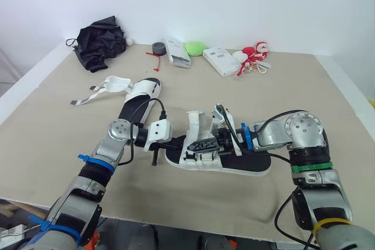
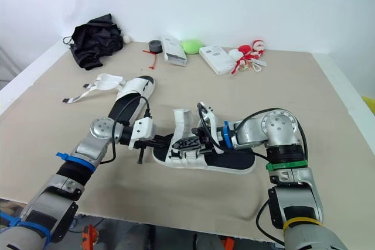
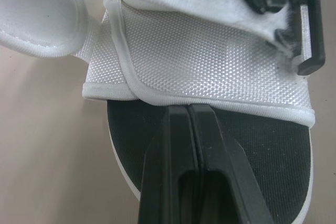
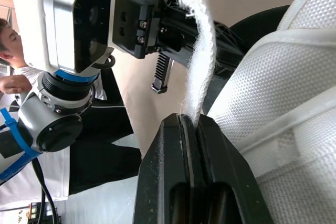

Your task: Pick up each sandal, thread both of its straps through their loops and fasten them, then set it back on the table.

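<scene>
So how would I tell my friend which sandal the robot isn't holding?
Start at the black cloth bundle in the table's far left corner. The far sandal lies just in front of it, toward the robot. Unlike the near sandal the robot holds, its white straps sprawl loose to the left.

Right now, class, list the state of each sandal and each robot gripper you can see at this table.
Near sandal with white mesh straps and black footbed: on table, straps open.
Far sandal, same make: on table, straps splayed loose.
Left gripper: shut, tips at near sandal's strap edge.
Right gripper: shut on fuzzy white strap.
</scene>
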{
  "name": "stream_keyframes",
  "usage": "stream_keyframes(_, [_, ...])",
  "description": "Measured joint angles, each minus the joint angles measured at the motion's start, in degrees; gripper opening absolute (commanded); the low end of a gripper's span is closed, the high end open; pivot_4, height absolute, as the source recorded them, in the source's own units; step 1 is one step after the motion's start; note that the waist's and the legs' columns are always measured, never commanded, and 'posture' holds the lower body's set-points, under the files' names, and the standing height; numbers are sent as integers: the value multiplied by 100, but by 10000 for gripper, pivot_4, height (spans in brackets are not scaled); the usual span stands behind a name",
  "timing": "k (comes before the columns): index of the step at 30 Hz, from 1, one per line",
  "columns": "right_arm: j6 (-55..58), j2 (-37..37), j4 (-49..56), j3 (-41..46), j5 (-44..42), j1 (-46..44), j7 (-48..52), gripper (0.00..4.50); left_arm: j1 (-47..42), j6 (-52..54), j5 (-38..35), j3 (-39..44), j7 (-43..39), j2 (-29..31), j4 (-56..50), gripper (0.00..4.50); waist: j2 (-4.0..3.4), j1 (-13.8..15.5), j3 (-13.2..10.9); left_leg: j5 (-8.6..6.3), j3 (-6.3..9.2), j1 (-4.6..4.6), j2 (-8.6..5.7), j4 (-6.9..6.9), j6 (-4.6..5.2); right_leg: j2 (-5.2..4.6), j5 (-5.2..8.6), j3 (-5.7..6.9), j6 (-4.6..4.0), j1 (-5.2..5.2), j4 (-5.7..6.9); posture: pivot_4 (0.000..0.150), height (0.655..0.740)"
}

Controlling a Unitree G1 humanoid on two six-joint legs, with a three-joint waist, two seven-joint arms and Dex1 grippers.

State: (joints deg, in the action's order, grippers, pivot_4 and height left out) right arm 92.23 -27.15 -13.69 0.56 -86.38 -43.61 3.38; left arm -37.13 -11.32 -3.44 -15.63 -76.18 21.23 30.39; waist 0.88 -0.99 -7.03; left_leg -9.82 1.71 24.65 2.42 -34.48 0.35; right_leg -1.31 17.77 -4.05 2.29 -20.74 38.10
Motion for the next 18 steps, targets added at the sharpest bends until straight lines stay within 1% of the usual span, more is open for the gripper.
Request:
stream_keyframes(10, [7, -83, -62, 10, -523, -2, -238, 284, 19, 0, 0, 0, 1, 4, -33, 0, 0, 0, 0, -1, 0, 1, 0, 1, 0, 0, 1, 0, 1, 0, -1, 1500, 7322])
stream_keyframes(18, [-36, -112, -23, -37, -610, 149, -409, 284, 27, 0, 0, 0, 3, 4, -44, 0, 0, 0, 0, -2, -3, 1, 0, 2, 2, -1, 1, -2, 2, 0, -2, 1500, 7322])
